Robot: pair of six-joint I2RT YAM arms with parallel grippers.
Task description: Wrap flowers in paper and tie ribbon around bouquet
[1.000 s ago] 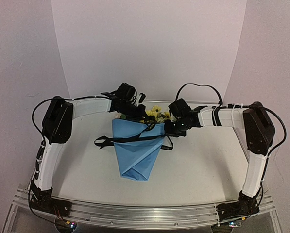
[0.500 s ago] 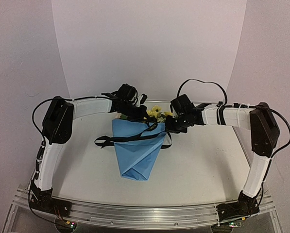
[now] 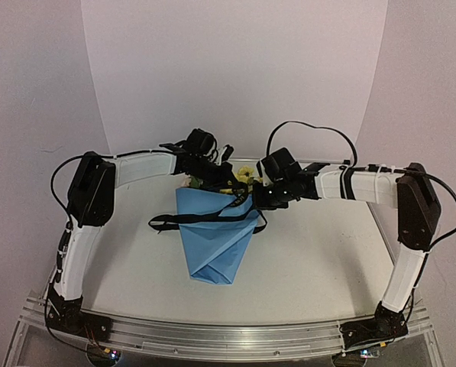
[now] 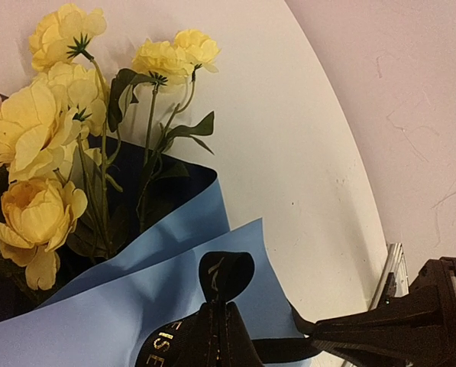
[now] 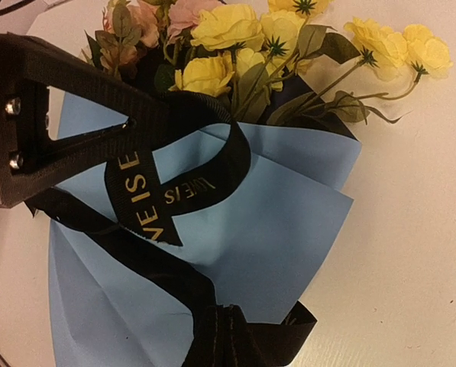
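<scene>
The bouquet lies on the white table, a light blue paper (image 3: 215, 243) cone around yellow and pink flowers (image 3: 244, 177). The black lettered ribbon (image 3: 201, 220) crosses the cone, with a loose end off to the left. My left gripper (image 3: 229, 191) is at the cone's upper rim, shut on a loop of ribbon (image 4: 226, 275); the flowers (image 4: 52, 115) and paper (image 4: 155, 294) fill its view. My right gripper (image 3: 258, 202) is at the cone's right edge, shut on another stretch of ribbon (image 5: 174, 200) over the paper (image 5: 281, 214), the flowers (image 5: 220, 30) beyond. The two grippers are close together.
The left gripper's black finger (image 5: 59, 130) shows at the left of the right wrist view. The right gripper's dark fingers (image 4: 411, 321) show at the lower right of the left wrist view. White table (image 3: 319, 252) surface runs to a metal rail (image 3: 228, 336) at the near edge.
My right arm has swung left toward the bouquet, and its jaws have finished closing on the ribbon. The left gripper has barely shifted, still holding its loop.
</scene>
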